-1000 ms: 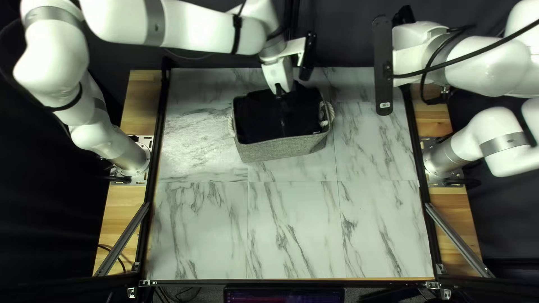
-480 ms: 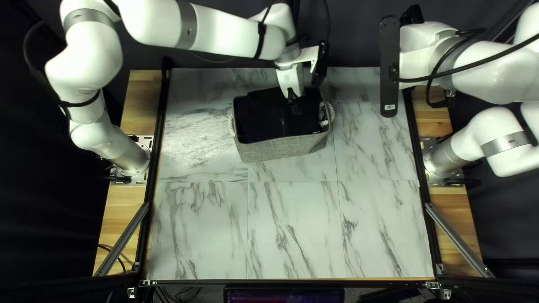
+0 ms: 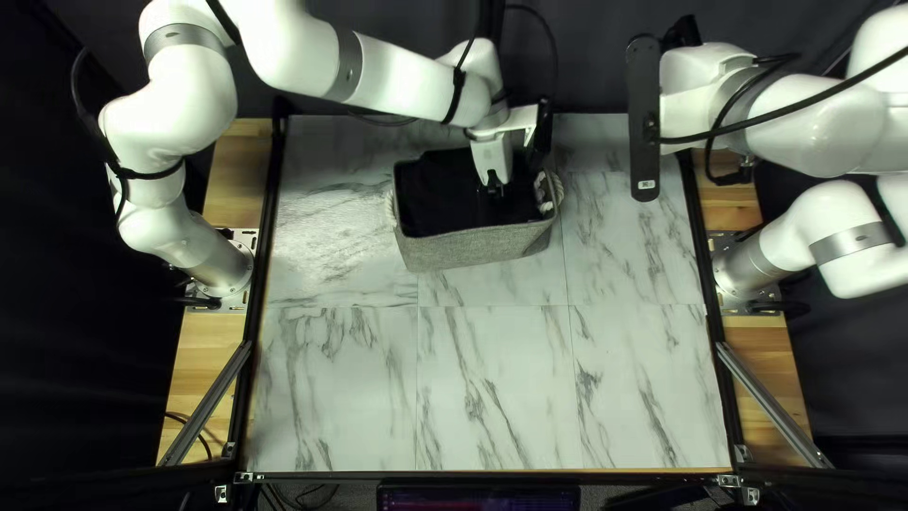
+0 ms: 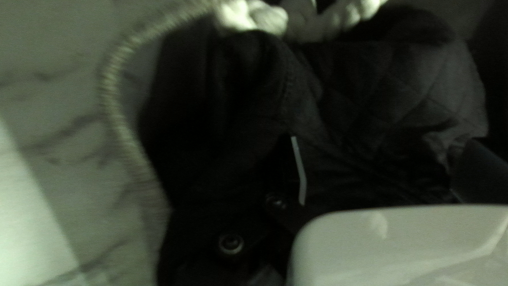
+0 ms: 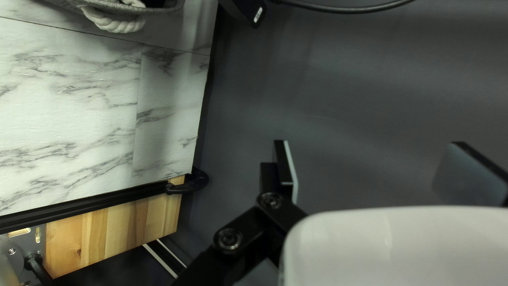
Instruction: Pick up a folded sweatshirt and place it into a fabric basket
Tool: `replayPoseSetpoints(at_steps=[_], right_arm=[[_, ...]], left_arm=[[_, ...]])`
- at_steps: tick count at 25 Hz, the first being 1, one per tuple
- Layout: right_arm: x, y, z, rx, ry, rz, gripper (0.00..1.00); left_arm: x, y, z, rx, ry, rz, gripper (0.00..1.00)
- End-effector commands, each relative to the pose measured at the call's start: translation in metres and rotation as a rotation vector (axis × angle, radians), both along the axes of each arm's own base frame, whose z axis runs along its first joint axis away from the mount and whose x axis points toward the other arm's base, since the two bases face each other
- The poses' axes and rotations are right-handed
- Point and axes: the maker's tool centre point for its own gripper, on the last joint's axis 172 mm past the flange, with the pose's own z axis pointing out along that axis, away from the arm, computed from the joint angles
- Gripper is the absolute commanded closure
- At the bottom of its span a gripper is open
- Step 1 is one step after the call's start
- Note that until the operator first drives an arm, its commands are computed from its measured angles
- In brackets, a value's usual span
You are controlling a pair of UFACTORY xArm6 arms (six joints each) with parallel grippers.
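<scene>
The black cloth sweatshirt (image 4: 233,116) looks soft, limp (not fragile, I think), best gripped by its raised fold (image 4: 264,50); left gripper (image 4: 382,140) and right gripper (image 5: 369,143) have jaws apart.

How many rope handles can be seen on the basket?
2. In the top left view, one rope handle is at the right end of the fabric basket, the other at its left end. The left arm hides part of the far side, so another there can't be ruled out.
</scene>
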Motion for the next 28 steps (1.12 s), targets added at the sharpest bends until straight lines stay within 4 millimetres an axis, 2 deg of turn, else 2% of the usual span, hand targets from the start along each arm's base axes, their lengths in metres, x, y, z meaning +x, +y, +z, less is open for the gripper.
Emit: replayPoseSetpoints(at_steps=[1, 3, 6, 13, 17, 21, 26, 28], right_arm=[[0.006, -0.001, -0.004, 0.010, 0.004, -0.002, 0.00], [0.009, -0.003, -0.010, 0.018, 0.006, -0.004, 0.00], [0.013, -0.004, -0.014, 0.026, 0.008, -0.005, 0.00], [0.003, -0.003, -0.004, 0.017, 0.003, -0.005, 0.00], [0.005, -0.004, -0.004, 0.022, -0.010, -0.013, 0.00], [0.005, -0.017, -0.002, 0.094, -0.048, -0.063, 0.00], [0.002, -0.036, 0.013, 0.200, -0.114, -0.150, 0.00], [-0.007, -0.052, 0.018, 0.225, -0.133, -0.170, 0.00]], left_arm=[[-0.016, -0.004, 0.039, 0.023, -0.020, 0.009, 0.00], [-0.026, -0.009, 0.062, 0.041, -0.038, 0.013, 0.00], [-0.040, -0.017, 0.075, 0.056, -0.055, 0.020, 0.00], [-0.107, -0.049, 0.063, 0.035, -0.081, 0.085, 0.00], [-0.140, -0.065, 0.069, 0.030, -0.088, 0.121, 0.00], [-0.166, -0.079, 0.100, 0.069, -0.063, 0.135, 0.00], [-0.204, -0.098, 0.148, 0.129, -0.022, 0.123, 0.00], [-0.221, -0.119, 0.162, 0.141, -0.019, 0.112, 0.00]])
